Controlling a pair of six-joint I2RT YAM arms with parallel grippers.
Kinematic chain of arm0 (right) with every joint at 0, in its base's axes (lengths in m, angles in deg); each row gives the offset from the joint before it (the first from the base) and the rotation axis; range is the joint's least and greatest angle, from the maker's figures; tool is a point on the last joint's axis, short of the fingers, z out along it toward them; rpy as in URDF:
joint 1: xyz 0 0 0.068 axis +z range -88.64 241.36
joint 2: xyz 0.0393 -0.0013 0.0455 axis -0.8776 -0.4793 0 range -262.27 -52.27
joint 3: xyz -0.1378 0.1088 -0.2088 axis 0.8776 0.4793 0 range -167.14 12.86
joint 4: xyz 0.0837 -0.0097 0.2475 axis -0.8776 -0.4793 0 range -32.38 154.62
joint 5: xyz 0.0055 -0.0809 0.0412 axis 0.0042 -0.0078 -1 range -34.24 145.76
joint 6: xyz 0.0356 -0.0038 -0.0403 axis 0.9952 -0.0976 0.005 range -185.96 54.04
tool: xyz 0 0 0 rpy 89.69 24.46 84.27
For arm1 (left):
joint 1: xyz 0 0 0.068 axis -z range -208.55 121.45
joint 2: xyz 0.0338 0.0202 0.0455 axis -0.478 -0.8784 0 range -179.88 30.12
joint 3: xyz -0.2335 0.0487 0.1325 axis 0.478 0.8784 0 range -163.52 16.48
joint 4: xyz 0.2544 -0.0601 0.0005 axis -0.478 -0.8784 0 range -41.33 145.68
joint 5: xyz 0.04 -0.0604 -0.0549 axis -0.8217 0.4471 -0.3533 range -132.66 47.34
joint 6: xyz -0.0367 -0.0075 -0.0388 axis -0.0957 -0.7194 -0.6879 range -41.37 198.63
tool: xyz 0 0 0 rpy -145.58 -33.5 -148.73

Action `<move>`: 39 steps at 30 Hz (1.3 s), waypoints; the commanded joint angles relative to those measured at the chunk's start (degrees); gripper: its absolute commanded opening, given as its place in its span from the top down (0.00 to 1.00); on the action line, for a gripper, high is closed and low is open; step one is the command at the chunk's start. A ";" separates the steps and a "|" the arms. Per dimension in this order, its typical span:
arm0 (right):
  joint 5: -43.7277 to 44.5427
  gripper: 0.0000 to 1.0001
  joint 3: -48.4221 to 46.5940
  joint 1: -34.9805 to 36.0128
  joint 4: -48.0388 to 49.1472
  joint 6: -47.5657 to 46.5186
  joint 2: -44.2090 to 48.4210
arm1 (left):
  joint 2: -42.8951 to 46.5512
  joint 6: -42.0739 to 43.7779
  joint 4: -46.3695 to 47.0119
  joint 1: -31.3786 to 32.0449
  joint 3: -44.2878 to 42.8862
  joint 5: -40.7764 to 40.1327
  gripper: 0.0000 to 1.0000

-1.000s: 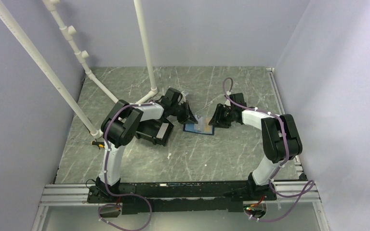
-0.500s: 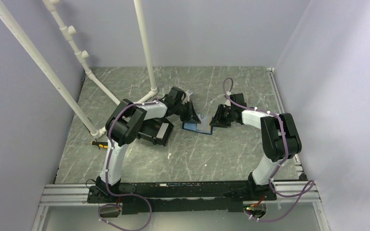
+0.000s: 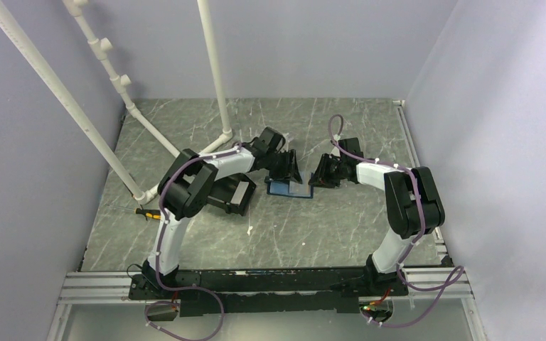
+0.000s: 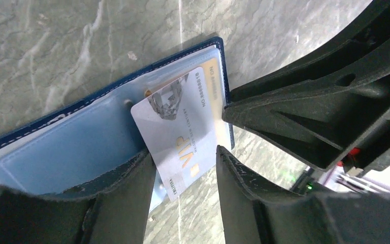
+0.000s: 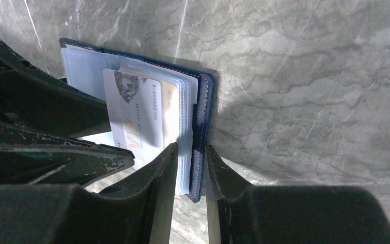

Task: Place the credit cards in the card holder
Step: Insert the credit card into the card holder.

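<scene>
The right gripper (image 5: 190, 148) pinches the card holder (image 5: 203, 96) by its edge, the left gripper (image 4: 183, 152) parted with the pale credit card (image 4: 175, 119) between its fingers.

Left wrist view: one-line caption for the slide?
Pale VIP card lies across the open card holder, one end past its edge, framed by the open left tool.

Navy card holder (image 4: 56, 152) open flat on grey marbled table (image 4: 45, 46), pale blue inside, whitish card (image 4: 180, 129) tilted across it, one end overhanging, orange-tan card (image 4: 214, 84) apparently tucked beneath.
</scene>
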State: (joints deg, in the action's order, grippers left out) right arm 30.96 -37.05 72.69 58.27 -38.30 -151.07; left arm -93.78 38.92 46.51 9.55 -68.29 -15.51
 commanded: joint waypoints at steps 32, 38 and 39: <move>6.76 0.69 2.54 -2.90 -5.48 -0.99 6.82 | -2.16 15.33 -13.36 8.29 -12.98 -2.03 0.19; 6.22 0.57 3.27 -2.85 -5.50 -2.34 8.44 | 0.25 14.50 -15.94 7.11 -11.68 -5.77 0.16; 5.46 0.56 3.36 -2.83 -5.04 -2.35 8.07 | -0.42 14.53 -16.36 6.96 -12.07 -5.58 0.16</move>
State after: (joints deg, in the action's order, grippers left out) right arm 36.67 -34.19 69.92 52.72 -39.22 -144.39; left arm -96.75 54.62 32.28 17.23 -80.82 -21.10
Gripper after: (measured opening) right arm 0.416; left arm 0.840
